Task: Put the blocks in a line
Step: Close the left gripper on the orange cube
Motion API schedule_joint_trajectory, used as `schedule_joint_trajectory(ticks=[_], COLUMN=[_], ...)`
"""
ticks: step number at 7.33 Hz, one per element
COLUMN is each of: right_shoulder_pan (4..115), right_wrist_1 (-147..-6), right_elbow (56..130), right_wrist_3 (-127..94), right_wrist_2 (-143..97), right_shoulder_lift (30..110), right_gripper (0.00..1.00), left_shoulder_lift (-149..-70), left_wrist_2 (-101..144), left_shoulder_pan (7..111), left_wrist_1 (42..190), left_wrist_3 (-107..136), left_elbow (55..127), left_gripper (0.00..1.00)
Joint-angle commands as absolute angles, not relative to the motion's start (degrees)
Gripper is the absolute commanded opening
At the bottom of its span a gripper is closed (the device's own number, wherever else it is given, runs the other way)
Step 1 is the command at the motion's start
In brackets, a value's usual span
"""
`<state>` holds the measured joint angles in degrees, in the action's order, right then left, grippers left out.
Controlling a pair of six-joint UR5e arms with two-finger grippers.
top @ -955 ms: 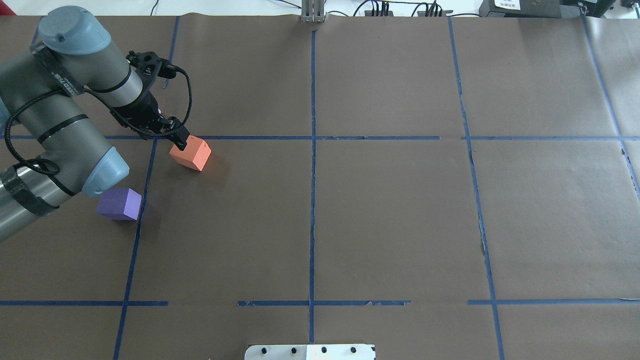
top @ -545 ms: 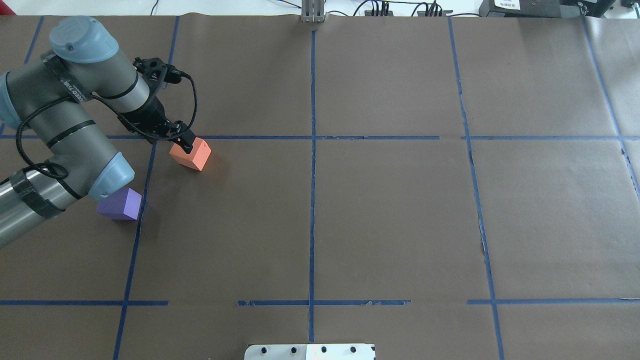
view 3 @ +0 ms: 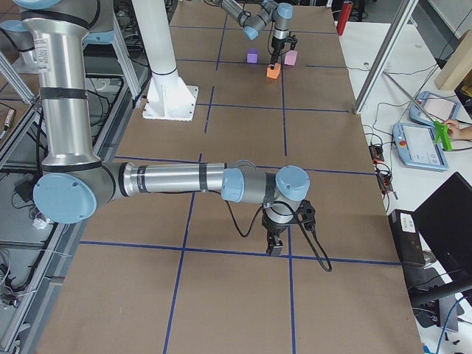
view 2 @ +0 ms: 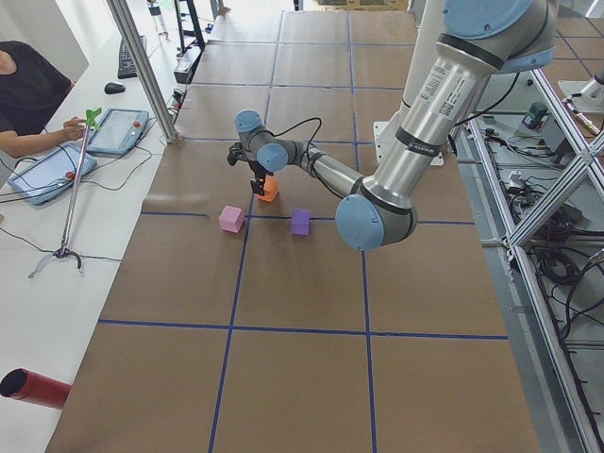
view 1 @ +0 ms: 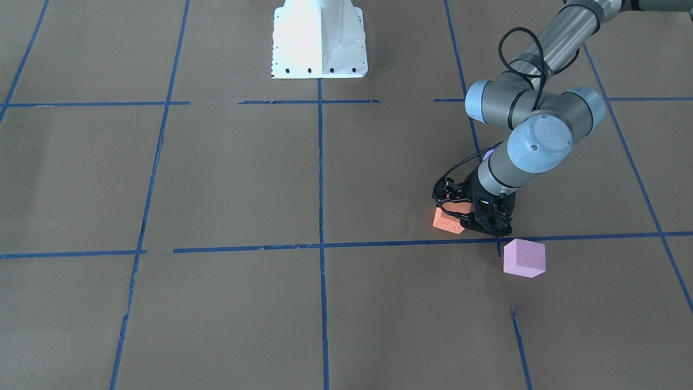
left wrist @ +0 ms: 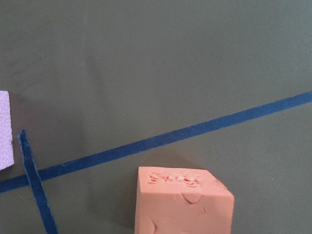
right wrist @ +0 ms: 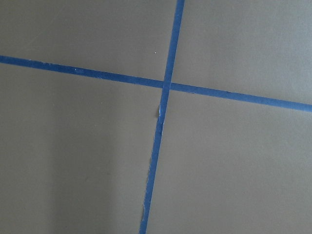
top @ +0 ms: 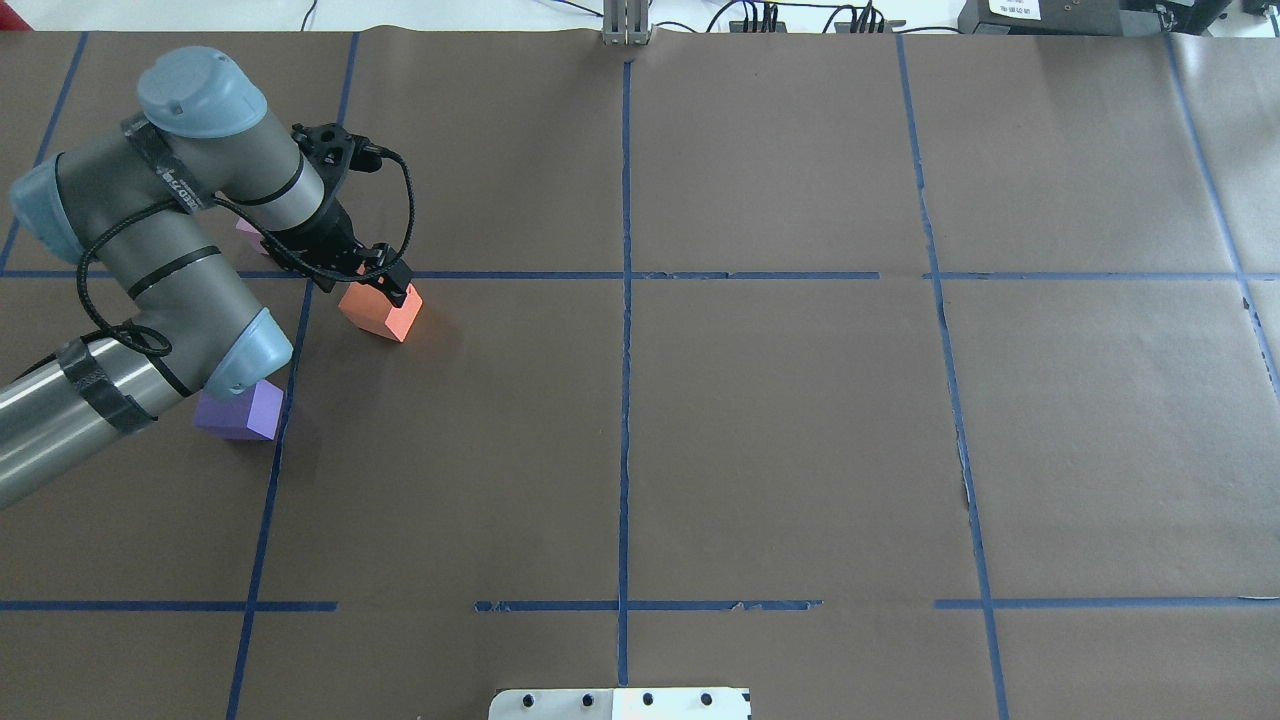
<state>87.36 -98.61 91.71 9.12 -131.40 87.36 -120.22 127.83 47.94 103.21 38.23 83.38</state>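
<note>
On the brown paper-covered counter (top: 800, 450), nearest the robot: dark violet foam cube (top: 250, 415) | next: orange foam cube (top: 378, 315) just short of a blue tape line (top: 520, 275), left pincer (top: 393, 288) at its top, open and empty | beyond the line: pale pink foam cube (view 1: 523, 258) | right pincer (view 3: 275, 249): well apart, low over a tape crossing (right wrist: 165, 85), state cannot be told.

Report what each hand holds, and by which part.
Nothing: the left hand sits at the top of the orange foam cube, open. No block is near the right hand.
</note>
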Motion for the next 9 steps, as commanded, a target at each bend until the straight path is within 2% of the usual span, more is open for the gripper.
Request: schedule_joint_trajectory(ticks=[1, 3, 4, 5, 7, 8, 9], right_shoulder_pan=[87.4, 87.5, 87.4, 87.4, 87.4, 87.4, 87.4], right_wrist_1=[-98.6, -98.6, -98.6, -98.6, -98.6, -98.6, -98.6], right_elbow=[91.7, 91.8, 91.7, 91.8, 91.8, 91.7, 91.7], right_wrist_3=[9.1, 9.1, 9.1, 9.1, 9.1, 9.1, 9.1], right_wrist_2=[-131.4, -131.4, -131.4, -131.4, -131.4, -131.4, -131.4], right_shoulder_lift=[87.4, 87.4, 87.4, 87.4, 87.4, 87.4, 87.4], right_gripper=[1.00, 1.00, 1.00, 1.00, 1.00, 1.00, 1.00], left_shoulder_lift=[-120.8, -120.8, -120.9, -121.0, -121.0, -121.2, -121.1], left_wrist_2=[127.1, 125.8, 125.7, 124.9, 124.6, 124.6, 124.5], left_shoulder_pan=[47.1, 46.6, 46.2, 46.2, 46.1, 46.2, 47.6], left_wrist_1=[103.5, 105.2, 105.2, 105.3, 105.2, 105.1, 104.5], left_wrist_3=[39.3, 40.1, 40.2, 40.3, 40.4, 40.5, 40.5], left_elbow=[82.4, 81.5, 81.5, 81.1, 81.1, 81.5, 82.8], left_gripper=[1.00, 0.99, 0.96, 0.83, 0.45, 0.30, 0.23])
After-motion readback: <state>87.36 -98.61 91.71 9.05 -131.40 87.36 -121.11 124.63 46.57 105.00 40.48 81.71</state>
